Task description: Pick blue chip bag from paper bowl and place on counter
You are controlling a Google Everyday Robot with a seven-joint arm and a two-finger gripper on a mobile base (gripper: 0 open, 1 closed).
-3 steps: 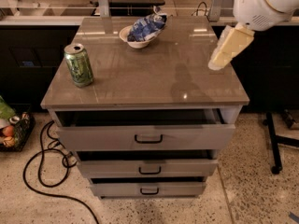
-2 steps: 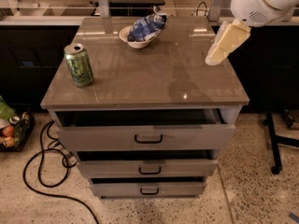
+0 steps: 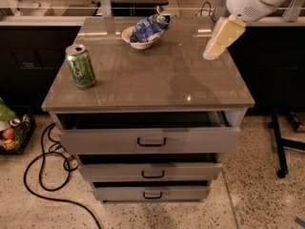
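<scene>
the cream-coloured claw has edged left and back since a second ago, hovering above the right side of the glossy grey-brown surface; apart or together, cannot tell. well to its left, the wrinkled blue chip bag still lies in the round white paper bowl. farther left and forward stands a green drink can.

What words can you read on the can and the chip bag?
Green can: markings, too blurred to read.
Blue chip bag in the paper bowl: white markings, too blurred to read.
Gripper, above the right side of the counter: no text visible.
</scene>
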